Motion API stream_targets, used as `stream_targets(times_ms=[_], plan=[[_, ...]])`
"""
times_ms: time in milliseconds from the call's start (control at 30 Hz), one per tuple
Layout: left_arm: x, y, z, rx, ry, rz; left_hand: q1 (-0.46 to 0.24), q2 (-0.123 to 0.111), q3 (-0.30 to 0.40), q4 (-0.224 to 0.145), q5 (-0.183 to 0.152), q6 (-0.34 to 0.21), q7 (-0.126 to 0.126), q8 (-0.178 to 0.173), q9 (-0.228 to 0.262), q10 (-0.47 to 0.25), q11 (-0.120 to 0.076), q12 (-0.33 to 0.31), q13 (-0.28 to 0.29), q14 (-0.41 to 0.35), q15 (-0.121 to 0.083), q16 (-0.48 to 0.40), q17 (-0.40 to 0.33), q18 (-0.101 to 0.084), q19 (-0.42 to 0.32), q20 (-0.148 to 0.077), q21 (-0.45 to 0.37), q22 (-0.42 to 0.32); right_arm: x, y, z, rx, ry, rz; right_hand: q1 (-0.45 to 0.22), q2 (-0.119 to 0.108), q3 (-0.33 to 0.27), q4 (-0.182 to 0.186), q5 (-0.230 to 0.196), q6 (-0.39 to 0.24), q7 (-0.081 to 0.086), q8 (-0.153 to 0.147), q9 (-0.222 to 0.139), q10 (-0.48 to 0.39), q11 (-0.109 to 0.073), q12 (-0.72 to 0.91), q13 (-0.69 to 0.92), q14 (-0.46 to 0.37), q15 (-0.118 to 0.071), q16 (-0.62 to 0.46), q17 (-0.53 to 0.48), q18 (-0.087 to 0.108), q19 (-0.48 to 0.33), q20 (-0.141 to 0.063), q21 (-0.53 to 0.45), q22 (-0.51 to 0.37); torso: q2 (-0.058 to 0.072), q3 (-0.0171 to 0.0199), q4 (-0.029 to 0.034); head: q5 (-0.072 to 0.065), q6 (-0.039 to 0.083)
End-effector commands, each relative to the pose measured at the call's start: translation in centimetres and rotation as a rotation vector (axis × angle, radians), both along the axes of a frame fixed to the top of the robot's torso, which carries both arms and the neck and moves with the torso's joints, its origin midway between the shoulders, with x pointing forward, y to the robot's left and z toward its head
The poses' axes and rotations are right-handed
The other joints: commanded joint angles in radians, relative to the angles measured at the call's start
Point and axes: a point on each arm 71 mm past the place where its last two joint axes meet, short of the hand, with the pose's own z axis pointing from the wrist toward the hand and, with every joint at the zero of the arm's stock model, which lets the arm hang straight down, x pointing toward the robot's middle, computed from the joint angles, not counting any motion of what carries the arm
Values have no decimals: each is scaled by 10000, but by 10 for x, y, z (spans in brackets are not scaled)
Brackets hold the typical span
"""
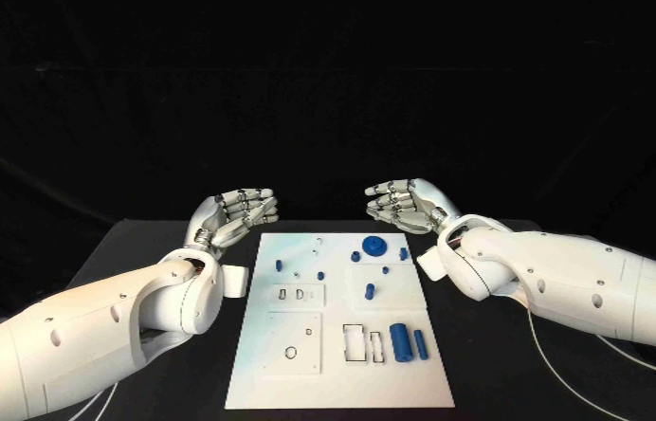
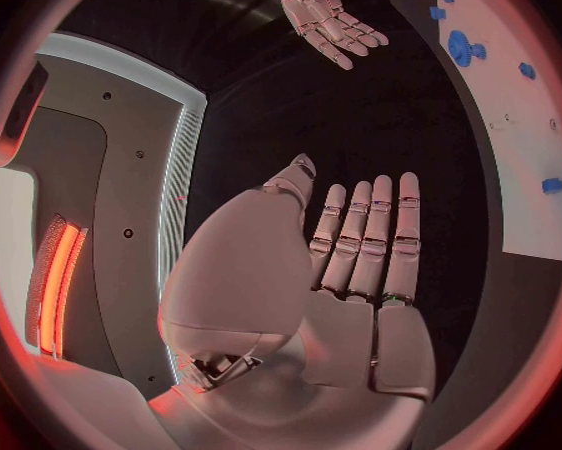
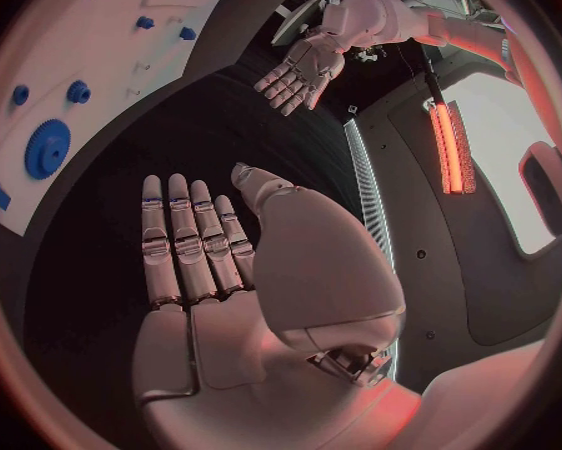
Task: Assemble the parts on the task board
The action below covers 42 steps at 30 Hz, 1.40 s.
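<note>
Black table (image 1: pixel 151 250) and black backdrop surround my working area, and the white task board (image 1: pixel 342 345) lies flat in the middle of the table, reaching from near me towards the far side. I see my left hand (image 1: pixel 235 214) raised over the table at the far left corner of the board, touching nothing; its fingers (image 2: pixel 371 232) are stretched out straight and side by side, and nothing is in the palm. My right hand (image 1: pixel 406 203) hovers at the far right corner in the mirrored pose, also empty, with the fingers (image 3: pixel 187 235) extended (the wrist camera shows them flat and together, the thumb a little apart).

On the board the blue parts are spread. A round blue gear (image 1: pixel 373 245) sits close to the far edge, not far from my right hand, with a small blue piece (image 1: pixel 404 252) just beside it. Some small blue pegs (image 1: pixel 300 274) stand in the middle area. Near the right edge, closer to me, a long blue cylinder (image 1: pixel 401 340) lies next to a shorter blue piece (image 1: pixel 421 341). Both hands are apart from all parts.
</note>
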Motion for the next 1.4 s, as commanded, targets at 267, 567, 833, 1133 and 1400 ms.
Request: stream_targets(times_ms=[267, 567, 833, 1133, 1400], plan=[[-8, -4, 17, 64, -224, -717, 720, -105, 689, -285, -18, 644, 199, 62, -34, 1000, -268, -308, -52, 1047, -349, 265, 272, 158, 880, -382, 388, 31, 7, 4, 14, -3445, -1501, 927, -3, -703, 1160, -707, -66, 1941, 42, 513, 386, 2202, -680, -31, 76, 2749, -909, 907, 892, 113, 2492, -915, 1185, 475, 551, -68, 147, -141, 10], [-19, -9, 30, 74, -226, -1180, 589, -333, 1144, -146, -15, 991, 70, 66, -35, 1859, -472, -394, -9, 1409, -510, 232, 407, 149, 1139, -536, 560, 63, 8, 16, 25, -6252, -2313, 1558, -384, -859, 741, -928, 327, 2444, -227, 533, 804, 2917, -1049, -99, 185, 4503, -1512, 2454, 2768, 82, 3390, -1556, 3494, 1957, 971, -81, 186, -170, 191], [-28, -14, 41, -148, -395, -1733, 453, -509, 1488, -58, -17, 905, 130, -110, -94, 1775, -380, -844, -62, 1311, -432, -58, 442, 123, 1126, -551, 558, 27, 9, 25, 33, -8089, -2729, 1769, -900, -1483, 1429, -343, 54, 2551, -314, 309, 1330, 2789, -1145, -94, 405, 5343, -1671, 6927, 7161, -133, 4436, -1720, 6569, 4960, 1224, -89, 225, -225, 201], [-32, -15, 48, -258, -428, -1892, 241, -637, 1516, 15, -18, 826, 188, -211, -124, 1721, -324, -1053, -51, 1366, -404, -145, 494, 125, 1269, -568, 648, 45, 10, 28, 32, -9060, -2850, 1903, -940, -1744, 1672, -94, -43, 2178, -170, 164, 1731, 1845, -943, -131, 456, 5870, -1507, 10704, 10693, -719, 5665, -1615, 9990, 9282, 1366, -108, 251, -340, 198], [-33, -14, 54, -356, -433, -1978, 166, -694, 1510, 28, -19, 781, 233, -258, -138, 1704, -296, -1121, -47, 1341, -385, -202, 510, 119, 1250, -556, 632, 27, 14, 28, 29, -9765, -2845, 1771, -895, -1796, 1513, -57, -134, 1964, -171, 40, 1861, 1359, -886, -132, 467, 5869, -1439, 11234, 11128, -728, 5628, -1519, 10303, 9649, 1480, -128, 302, -381, 272]])
